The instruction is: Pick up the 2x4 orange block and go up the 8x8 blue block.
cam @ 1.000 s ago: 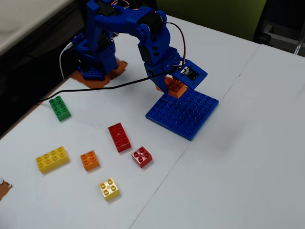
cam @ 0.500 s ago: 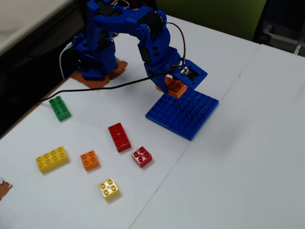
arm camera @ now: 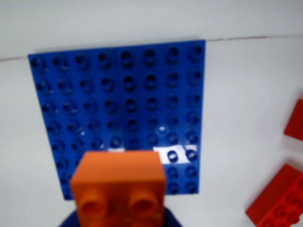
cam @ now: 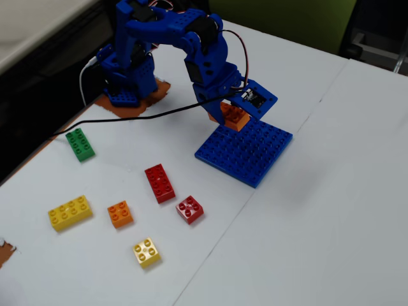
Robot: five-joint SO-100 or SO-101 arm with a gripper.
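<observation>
Wrist view: the 2x4 orange block (arm camera: 120, 189) fills the 6 o'clock edge, blurred and close, one short end with two studs facing the lens, its long axis running straight away toward 12 o'clock. A dark blue part of the tool shows under it at the bottom edge; fingers not visible here. Beyond it lies the 8x8 blue block (arm camera: 118, 104), flat, studs up, on the white worktop (arm camera: 246, 94). Parts of red bricks (arm camera: 279, 198) at 4 o'clock. Fixed view: the tool (cam: 231, 113) pinches the 2x4 orange block (cam: 233, 116) at the plate's 11 o'clock corner; the block is tilted, its long axis mostly hidden by the arm. Whether it touches the 8x8 blue block (cam: 245, 150) cannot be told. Loose on the worktop (cam: 331, 210) toward 8 o'clock: green brick (cam: 80, 144), red oblong brick (cam: 159, 183), red square brick (cam: 190, 209), small orange brick (cam: 120, 214), yellow oblong brick (cam: 70, 212), yellow square brick (cam: 146, 252).
</observation>
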